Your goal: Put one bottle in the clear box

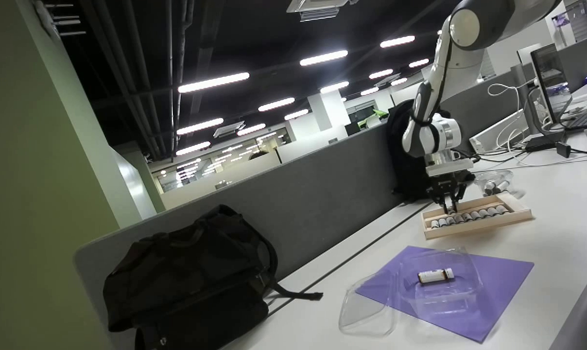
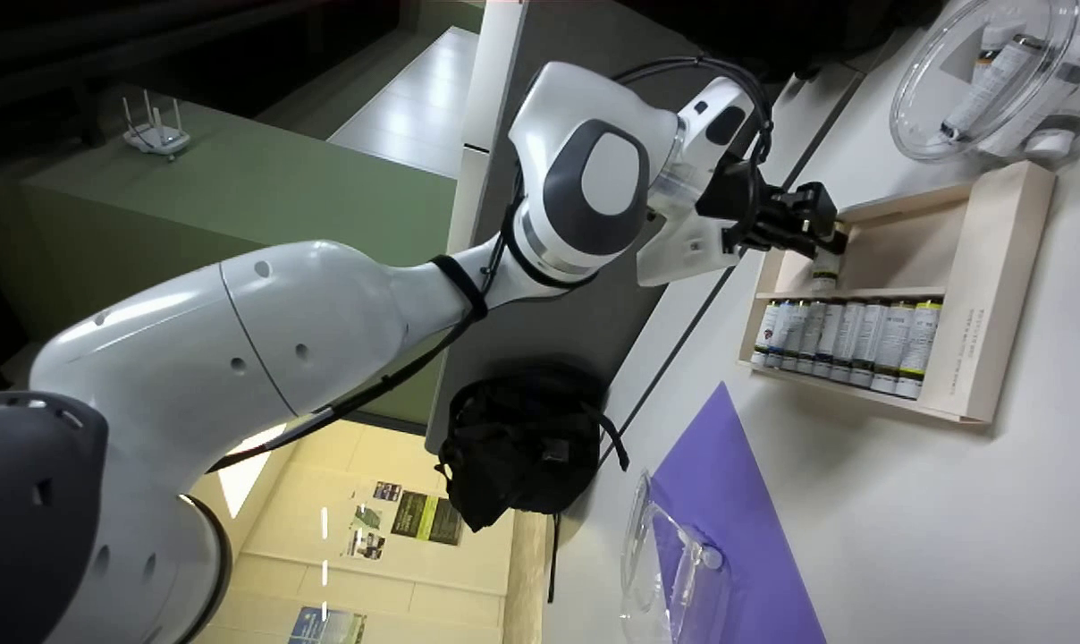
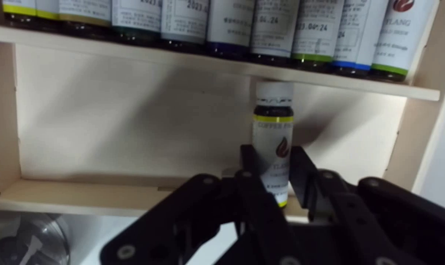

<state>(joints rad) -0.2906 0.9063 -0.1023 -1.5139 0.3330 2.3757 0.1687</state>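
A small white-capped bottle (image 3: 274,134) with a white label and yellow bands is in the gripper's jaws, in the back compartment of the wooden tray (image 2: 996,295). The bottle also shows in an exterior view (image 2: 826,266). My gripper (image 3: 272,158) is shut on it; both fingers touch its sides. The gripper is over the tray in both exterior views (image 1: 450,208) (image 2: 831,243). The clear box (image 1: 461,270) lies open on the purple sheet (image 1: 507,272), its lid (image 1: 369,311) to one side. A dark bottle with a white label (image 1: 434,276) lies in it.
Several bottles (image 3: 230,29) lie in a row in front of the tray's divider (image 3: 207,64). A round clear container (image 2: 907,116) with more bottles is beside the tray. A grey partition (image 1: 332,194) runs along the desk's back, with a black backpack (image 1: 191,277) near it.
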